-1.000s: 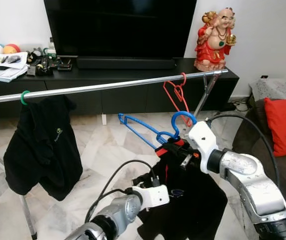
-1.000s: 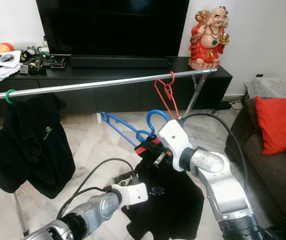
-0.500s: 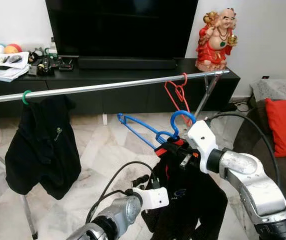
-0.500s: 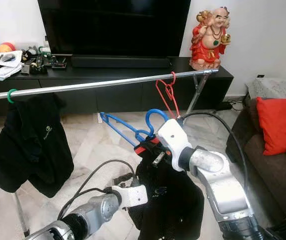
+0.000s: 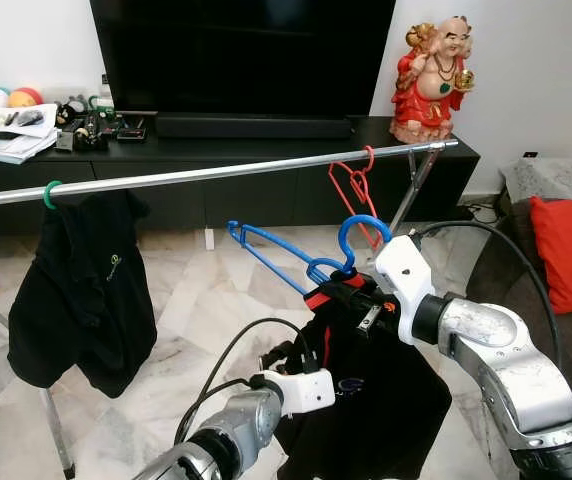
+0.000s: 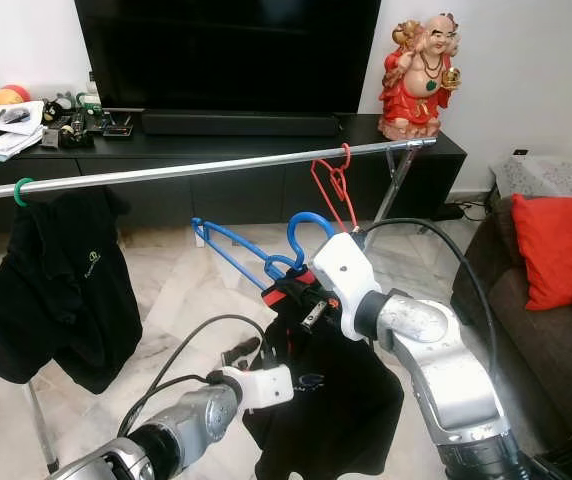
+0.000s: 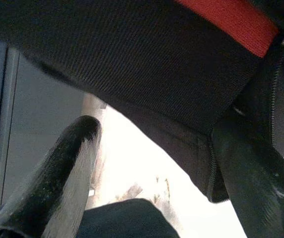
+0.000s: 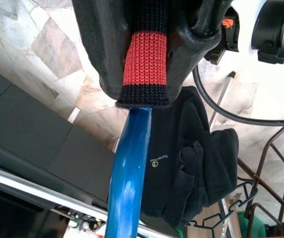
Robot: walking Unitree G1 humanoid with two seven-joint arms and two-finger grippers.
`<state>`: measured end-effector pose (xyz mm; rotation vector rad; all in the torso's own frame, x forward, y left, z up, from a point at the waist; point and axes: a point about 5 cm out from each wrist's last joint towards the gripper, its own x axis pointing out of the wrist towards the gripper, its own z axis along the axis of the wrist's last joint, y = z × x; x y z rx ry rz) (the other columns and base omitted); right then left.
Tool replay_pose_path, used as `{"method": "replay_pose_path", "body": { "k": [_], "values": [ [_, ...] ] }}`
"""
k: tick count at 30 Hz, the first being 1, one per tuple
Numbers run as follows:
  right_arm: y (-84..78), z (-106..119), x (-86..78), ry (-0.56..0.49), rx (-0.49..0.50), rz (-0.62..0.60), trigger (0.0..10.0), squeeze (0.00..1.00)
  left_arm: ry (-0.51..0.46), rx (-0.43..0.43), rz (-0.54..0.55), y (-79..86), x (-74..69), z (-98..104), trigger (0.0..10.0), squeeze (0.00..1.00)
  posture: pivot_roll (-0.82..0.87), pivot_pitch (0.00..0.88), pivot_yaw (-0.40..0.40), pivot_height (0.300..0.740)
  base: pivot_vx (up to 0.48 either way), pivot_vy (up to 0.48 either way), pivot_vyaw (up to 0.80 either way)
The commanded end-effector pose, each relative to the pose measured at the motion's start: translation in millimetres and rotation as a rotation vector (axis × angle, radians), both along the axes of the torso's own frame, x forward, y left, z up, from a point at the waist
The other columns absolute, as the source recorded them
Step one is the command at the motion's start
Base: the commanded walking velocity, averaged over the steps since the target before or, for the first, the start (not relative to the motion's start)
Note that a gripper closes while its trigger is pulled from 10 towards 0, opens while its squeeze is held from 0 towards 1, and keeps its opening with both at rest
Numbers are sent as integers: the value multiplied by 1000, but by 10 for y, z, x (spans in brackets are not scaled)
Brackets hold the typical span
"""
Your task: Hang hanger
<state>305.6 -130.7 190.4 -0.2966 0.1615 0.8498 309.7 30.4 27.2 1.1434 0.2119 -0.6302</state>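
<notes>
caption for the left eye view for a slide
Right gripper holds a blue hanger with a black jacket below the rail.

I see the blue hanger (image 5: 296, 258), a black garment (image 5: 386, 385) draped on it, tilted below the rail (image 5: 216, 173).

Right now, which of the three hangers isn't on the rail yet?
The blue plastic hanger carrying a black garment, held below the metal rail. The empty red hanger and the green-hooked one already hang there.

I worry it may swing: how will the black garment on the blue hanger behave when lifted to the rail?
Likely floppy: the black garment hangs in loose folds below the blue hanger held by the right claw. Probably light, so it may sway. The left claw, open beside the fabric, could steady it.
</notes>
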Motion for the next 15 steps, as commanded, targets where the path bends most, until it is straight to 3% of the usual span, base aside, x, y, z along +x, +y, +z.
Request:
{"method": "replay_pose_path", "body": {
  "k": [1, 8, 15],
  "values": [
    [8, 171, -2, -63, 9, 7, 0, 0, 2, 14, 27, 31, 24, 6, 10000, 0, -129, 0, -68, 740, 0, 0, 0],
    [15, 184, -5, -62, 10, 7, 0, 0, 77, 35, -8, -24, -79, -97, 10000, 0, -134, 0, -67, 740, 0, 0, 0],
    [11, 206, -6, -69, 11, 1, 0, 0, 86, 36, -4, -68, -118, -123, 10000, 0, -145, 0, -63, 740, 0, 0, 0]
  ]
}}
